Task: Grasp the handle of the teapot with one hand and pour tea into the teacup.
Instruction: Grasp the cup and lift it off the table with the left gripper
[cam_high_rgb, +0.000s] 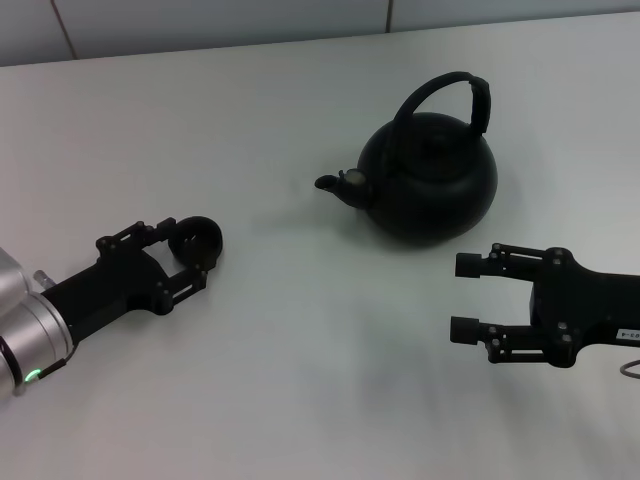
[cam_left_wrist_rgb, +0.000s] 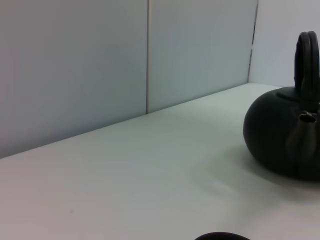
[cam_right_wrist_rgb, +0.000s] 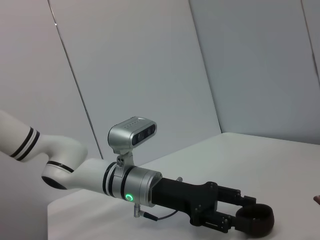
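The black teapot (cam_high_rgb: 432, 185) stands upright on the white table (cam_high_rgb: 300, 110), its spout (cam_high_rgb: 336, 184) towards the robot's left. Its arched handle (cam_high_rgb: 445, 92) loops over the lid. The small black teacup (cam_high_rgb: 197, 240) sits on the table between the fingers of my left gripper (cam_high_rgb: 186, 252), which is closing on it. The right wrist view shows this gripper at the teacup (cam_right_wrist_rgb: 255, 223). My right gripper (cam_high_rgb: 465, 297) is open and empty, raised over the table, in front of the teapot and apart from it. The left wrist view shows the teapot (cam_left_wrist_rgb: 280, 137) and handle (cam_left_wrist_rgb: 306, 60). No tea shows.
The table's far edge meets a pale panelled wall (cam_left_wrist_rgb: 100, 65). Bare table lies between the teacup and the teapot's spout. A thin cable loop (cam_high_rgb: 630, 368) shows at the right edge by the right arm.
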